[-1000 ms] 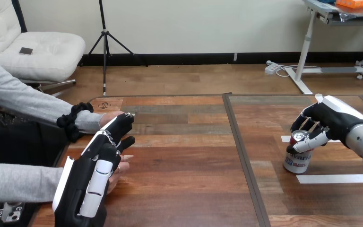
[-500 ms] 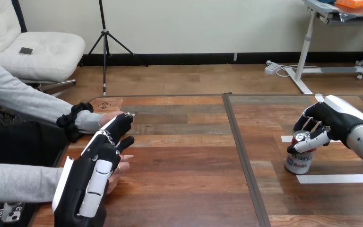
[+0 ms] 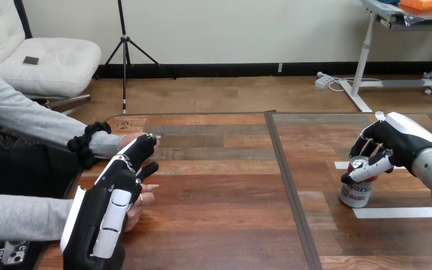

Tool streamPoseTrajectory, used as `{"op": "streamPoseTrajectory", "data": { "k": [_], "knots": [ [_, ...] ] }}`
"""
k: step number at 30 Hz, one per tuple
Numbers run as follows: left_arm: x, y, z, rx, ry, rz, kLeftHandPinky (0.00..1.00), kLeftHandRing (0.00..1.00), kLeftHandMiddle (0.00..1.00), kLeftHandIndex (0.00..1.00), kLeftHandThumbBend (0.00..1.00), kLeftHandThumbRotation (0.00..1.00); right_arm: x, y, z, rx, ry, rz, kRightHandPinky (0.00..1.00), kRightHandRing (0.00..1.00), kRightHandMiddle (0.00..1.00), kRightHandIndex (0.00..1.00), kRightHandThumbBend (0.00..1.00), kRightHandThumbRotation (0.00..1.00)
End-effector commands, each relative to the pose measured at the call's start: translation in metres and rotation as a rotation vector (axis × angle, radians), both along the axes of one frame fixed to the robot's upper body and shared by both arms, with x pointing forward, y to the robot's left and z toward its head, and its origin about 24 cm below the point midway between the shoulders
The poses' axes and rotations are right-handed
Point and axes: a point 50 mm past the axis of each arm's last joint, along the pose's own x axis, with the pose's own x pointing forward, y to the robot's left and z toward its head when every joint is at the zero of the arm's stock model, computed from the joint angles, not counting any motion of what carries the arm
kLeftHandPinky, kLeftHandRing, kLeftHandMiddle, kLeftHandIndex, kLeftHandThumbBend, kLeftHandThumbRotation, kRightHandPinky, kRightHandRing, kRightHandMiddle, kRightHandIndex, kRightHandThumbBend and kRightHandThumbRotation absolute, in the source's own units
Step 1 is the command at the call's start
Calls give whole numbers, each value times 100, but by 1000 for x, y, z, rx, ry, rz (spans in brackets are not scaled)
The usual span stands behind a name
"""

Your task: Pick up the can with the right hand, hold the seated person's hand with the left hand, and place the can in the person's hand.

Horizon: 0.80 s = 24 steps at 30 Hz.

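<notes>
Snugly round cylindrical metal can (image 3: 355, 194), right robot hand (image 3: 392, 142); left robot hand (image 3: 102, 216), grip unclear.

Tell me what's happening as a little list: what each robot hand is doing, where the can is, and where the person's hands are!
left hand: fingers straight, lying over the person's near hand; cannot tell if it holds it
right hand: fingers and thumb curled round the can's top
can: upright on the table, at the view's right, next to a white tape strip
person's far hand: at the left hand's fingertips
</notes>
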Motion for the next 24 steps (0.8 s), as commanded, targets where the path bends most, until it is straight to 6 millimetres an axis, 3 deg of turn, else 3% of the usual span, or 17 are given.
{"op": "streamPoseTrajectory", "data": {
  "k": [1, 24],
  "knots": [
    [8, -1, 14, -1, -88, 0, 85, 92, 89, 82, 58, 87, 8, -1, 22, -22, -93, 20, 36, 42, 46, 44, 77, 0],
    [9, -1, 14, -7, -95, -3, 86, 94, 90, 83, 57, 88, 7, -1, 24, -15, -136, 43, 36, 41, 45, 43, 79, 0]
  ]
}}
